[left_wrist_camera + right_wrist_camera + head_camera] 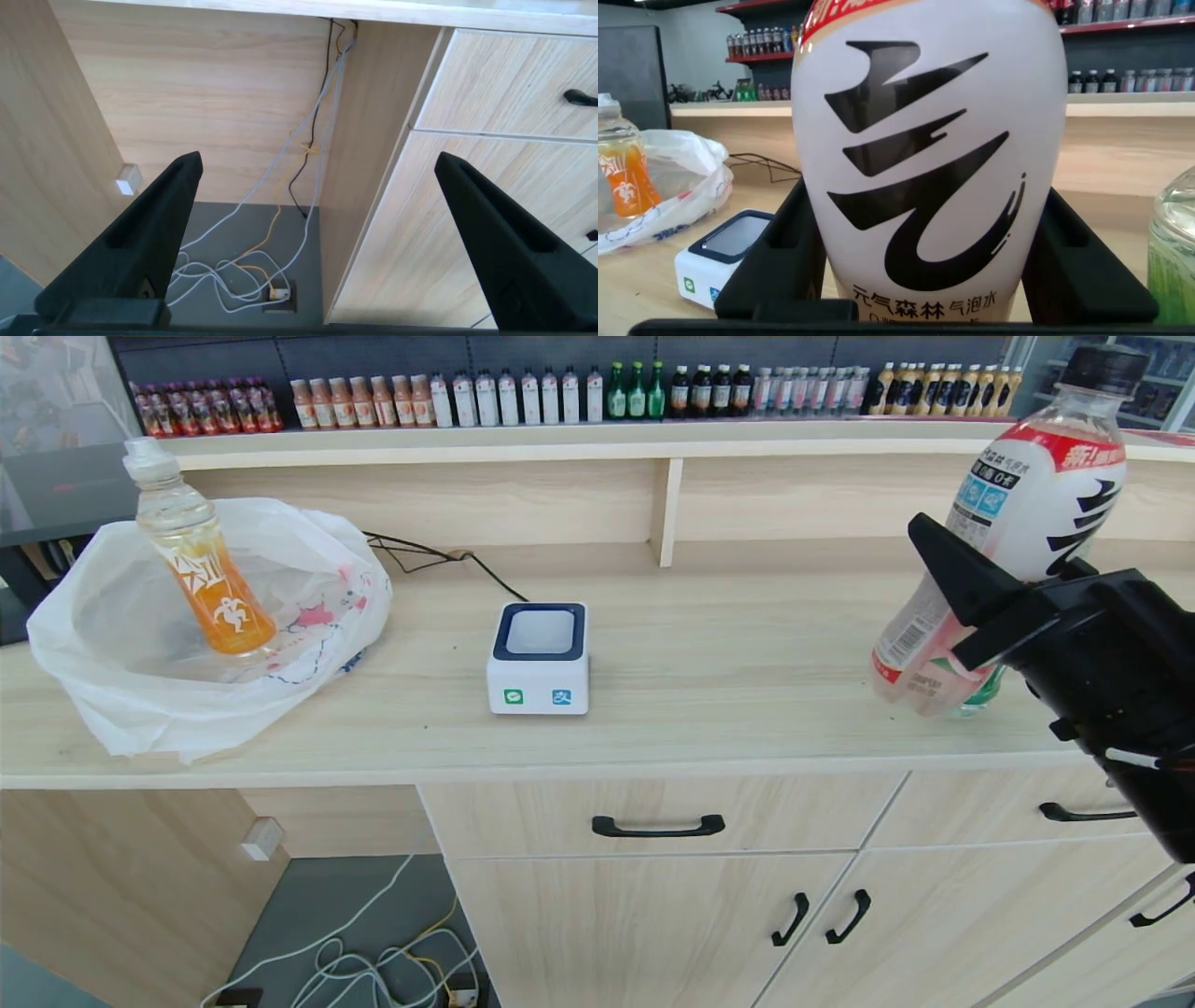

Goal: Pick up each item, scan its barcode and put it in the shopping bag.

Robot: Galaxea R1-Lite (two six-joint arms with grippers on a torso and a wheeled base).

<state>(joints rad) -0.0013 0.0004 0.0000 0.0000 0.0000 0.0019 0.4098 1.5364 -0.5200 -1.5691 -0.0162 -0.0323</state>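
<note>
Head camera is looking down on the surface [709,653]; right wrist camera, close behind its tool [929,257], is sharing the scanner [539,658]; left is facing under-surface cabinets [467,215].

The white bottle [1036,495] carries a barcode [910,623]; the scanner [539,663] shows two square icons [513,696].

Green clear plastic bottle [980,695], right of frame: mostly hidden behind white-labelled pink drink bottle [1036,495]; label unreadable.
</note>
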